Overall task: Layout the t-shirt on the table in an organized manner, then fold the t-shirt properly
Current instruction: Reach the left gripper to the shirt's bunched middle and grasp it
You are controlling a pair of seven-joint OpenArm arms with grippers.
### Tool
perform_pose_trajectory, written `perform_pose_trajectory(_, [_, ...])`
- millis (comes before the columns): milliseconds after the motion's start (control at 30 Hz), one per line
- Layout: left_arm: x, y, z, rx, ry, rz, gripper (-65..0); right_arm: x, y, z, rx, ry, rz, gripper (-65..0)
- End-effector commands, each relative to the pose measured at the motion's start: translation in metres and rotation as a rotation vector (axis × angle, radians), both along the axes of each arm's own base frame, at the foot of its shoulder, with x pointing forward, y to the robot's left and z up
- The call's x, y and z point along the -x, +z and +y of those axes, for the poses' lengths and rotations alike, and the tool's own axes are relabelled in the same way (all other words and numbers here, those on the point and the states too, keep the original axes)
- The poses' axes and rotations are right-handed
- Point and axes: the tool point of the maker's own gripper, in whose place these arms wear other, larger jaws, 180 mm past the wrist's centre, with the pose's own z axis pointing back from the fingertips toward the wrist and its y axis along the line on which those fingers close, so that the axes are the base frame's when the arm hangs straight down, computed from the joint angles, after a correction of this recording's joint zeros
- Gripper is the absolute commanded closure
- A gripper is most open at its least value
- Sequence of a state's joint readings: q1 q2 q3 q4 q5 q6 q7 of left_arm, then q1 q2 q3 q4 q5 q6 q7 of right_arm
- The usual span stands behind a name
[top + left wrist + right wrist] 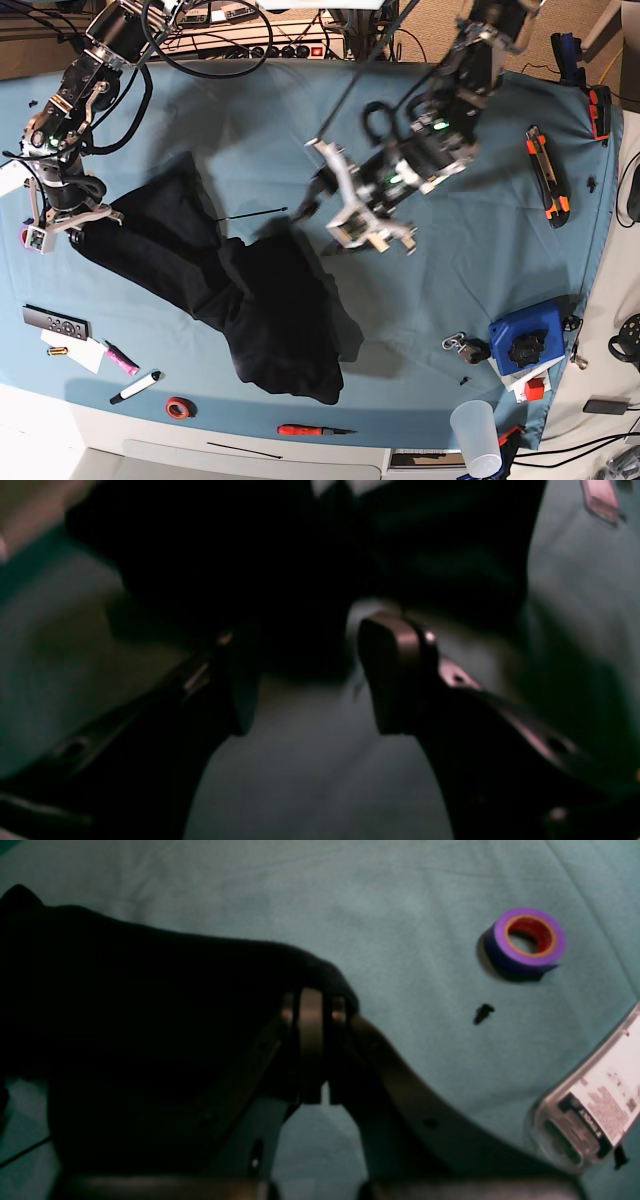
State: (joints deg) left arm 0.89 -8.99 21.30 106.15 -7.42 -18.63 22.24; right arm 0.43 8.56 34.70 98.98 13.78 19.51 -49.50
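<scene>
While the table (480,250) holds the black t-shirt (270,320) bunched left of centre, your right gripper (312,1005) pinches its left edge. Bring your released, empty left gripper (305,675) down onto the shirt's far corner, then pull apart to flatten it.

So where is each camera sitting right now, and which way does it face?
Left wrist: on the left arm, looking past the open left gripper at the t-shirt.
Right wrist: on the right arm, facing down at the table; right gripper pinches shirt fabric near the purple tape roll.
Base: overhead, taking in both arms.
Shared: all three show the black shirt on blue cloth.
</scene>
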Motion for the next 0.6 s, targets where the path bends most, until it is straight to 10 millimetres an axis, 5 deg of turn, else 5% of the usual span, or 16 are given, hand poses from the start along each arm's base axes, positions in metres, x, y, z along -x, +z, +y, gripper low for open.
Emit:
perform_pose_trajectory(0, [-0.006,0.021,-0.010,0.018,-0.016,-0.071,-35.0,-0.003,0.012,-0.004,0.024,0.005,-0.036,0.0])
perform_pose_trajectory(200, [-0.033,0.031,-0.050,0.008,0.000,-0.106,-35.0,0.009,0.000,-0.005,0.030,0.003,0.007,0.0])
perform_pose_trajectory(367, [-0.072,0.021,-0.061,0.053,0.156,-0.015,-35.0,0.011,-0.002,-0.006,0.036,0.000,0.019,0.0])
perform_pose_trajectory(567, [-0.082,0.003,-0.086,0.069,0.180,0.100,-35.0,0.012,-0.003,-0.008,0.051,-0.004,0.030,0.0])
